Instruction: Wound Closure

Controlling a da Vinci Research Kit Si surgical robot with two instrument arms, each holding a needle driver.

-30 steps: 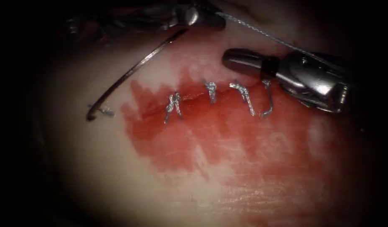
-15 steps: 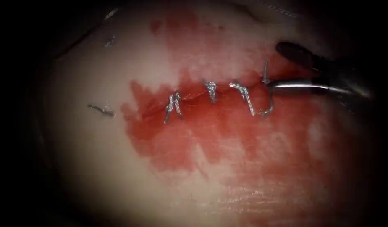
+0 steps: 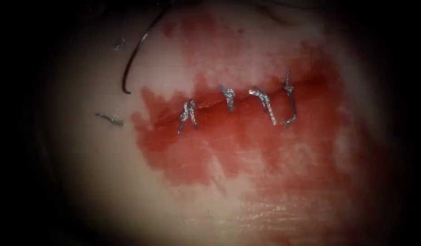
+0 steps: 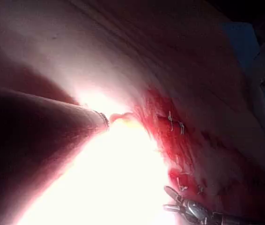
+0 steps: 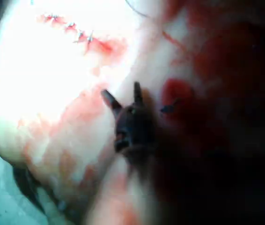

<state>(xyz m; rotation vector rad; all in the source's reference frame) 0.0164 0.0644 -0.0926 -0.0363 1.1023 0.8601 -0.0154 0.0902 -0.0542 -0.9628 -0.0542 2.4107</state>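
The tissue (image 3: 105,182) carries a cut (image 3: 210,105) closed by several thread stitches (image 3: 228,98), amid red fluid (image 3: 247,146). A short thread end stands up from the rightmost stitch (image 3: 289,86). The dark curved needle (image 3: 134,57) lies over the tissue left of the cut, tip (image 3: 127,92) free of it. Its other end runs into the dark, so what holds it is hidden. My right tool (image 5: 121,91) hovers with jaws spread and empty. It also appears in the left wrist view as the right tool (image 4: 167,198) just beyond the last stitch. The endoscope's shaft (image 4: 53,140) ends in glare.
A loose cut piece of thread (image 3: 109,120) lies on the tissue left of the cut. Red fluid spreads below and above the stitch line. A blue drape (image 4: 245,42) lies beyond the tissue's edge.
The right tool went from shut to open at the rightmost stitch's thread, then left the endoscope view. The long thread toward the right is gone. The left tool left too; the needle swung upward.
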